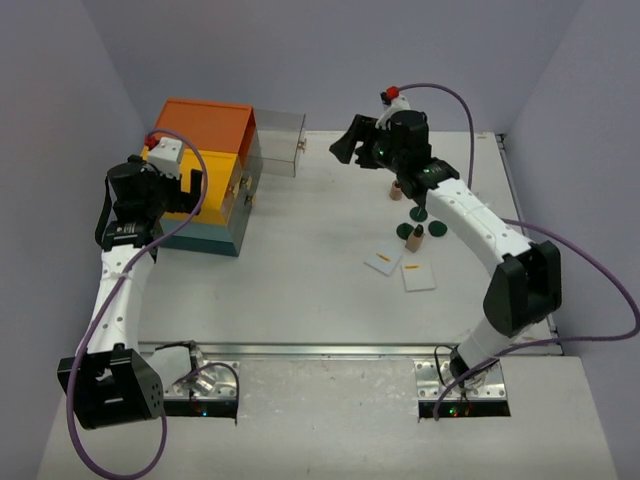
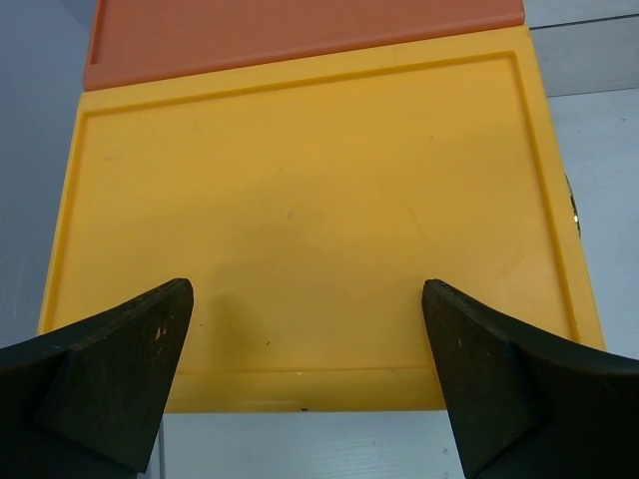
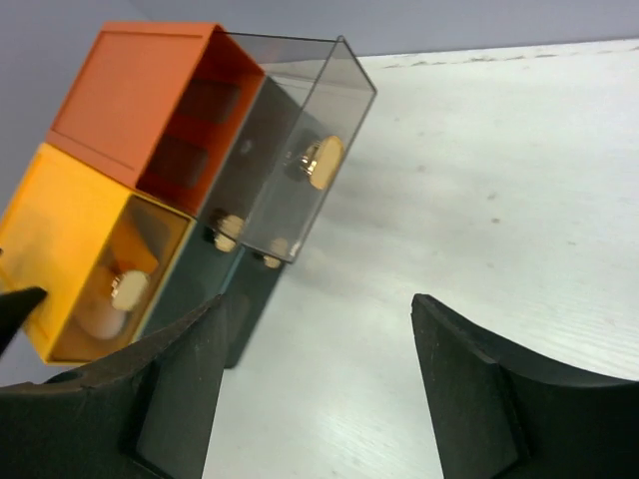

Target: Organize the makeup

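The left jaws are wide apart over the yellow box (image 2: 300,200). The right jaws are apart too, holding nothing, facing the clear drawer (image 3: 295,115) at upper left

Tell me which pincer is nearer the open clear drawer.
Right. The right pincer hovers just beside the drawer front; the left pincer hangs over the yellow box top, farther off.

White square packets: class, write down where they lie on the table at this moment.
Top view: the white square packets lie side by side on the table, right of centre, just on the near side of the dark green discs.
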Robot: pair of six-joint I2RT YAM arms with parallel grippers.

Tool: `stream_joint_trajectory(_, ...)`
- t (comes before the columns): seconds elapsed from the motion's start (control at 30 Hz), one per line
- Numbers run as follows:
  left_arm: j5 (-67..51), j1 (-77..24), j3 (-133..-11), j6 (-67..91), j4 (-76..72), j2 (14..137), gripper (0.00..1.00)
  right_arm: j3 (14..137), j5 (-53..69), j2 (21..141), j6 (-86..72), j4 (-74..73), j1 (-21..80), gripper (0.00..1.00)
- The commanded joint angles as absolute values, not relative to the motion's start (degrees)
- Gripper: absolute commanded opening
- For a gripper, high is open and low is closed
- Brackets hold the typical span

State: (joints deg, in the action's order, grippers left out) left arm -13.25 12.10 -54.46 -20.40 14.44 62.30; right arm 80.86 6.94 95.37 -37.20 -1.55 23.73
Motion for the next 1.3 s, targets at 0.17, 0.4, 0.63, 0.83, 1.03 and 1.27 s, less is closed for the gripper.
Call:
stream_joint_trajectory(0.17,-16.9,12.5,-56.4,-19.1,15.1,62.4,1.00,72.9,2.6,83.0,-23.7,-24.0,19.1,0.67)
stream_joint_trajectory(0.4,-18.6,12.6,-55.9,-19.6,16.0,61.7,1.00,65.0,1.9,74.0,-22.9,-34.2,19.1,0.80)
stream_joint_trajectory(0.63,-19.7,12.6,-55.7,-19.9,15.9,61.0,1.00,51.4,-4.3,65.6,-23.5,-36.3,19.1,0.99)
stream_joint_trajectory(0.83,-19.9,12.6,-55.8,-19.5,15.9,61.0,1.00,45.8,-10.6,69.8,-24.2,-34.8,19.1,0.99)
stream_joint_trajectory(1.03,-18.8,12.6,-55.3,-20.5,16.3,59.6,1.00,45.2,-13.4,78.9,-22.8,-32.3,17.1,0.99)
stream_joint_trajectory(1.27,-17.4,12.6,-54.9,-21.8,16.7,58.4,1.00,42.8,-8.4,85.4,-22.5,-24.7,16.4,0.99)
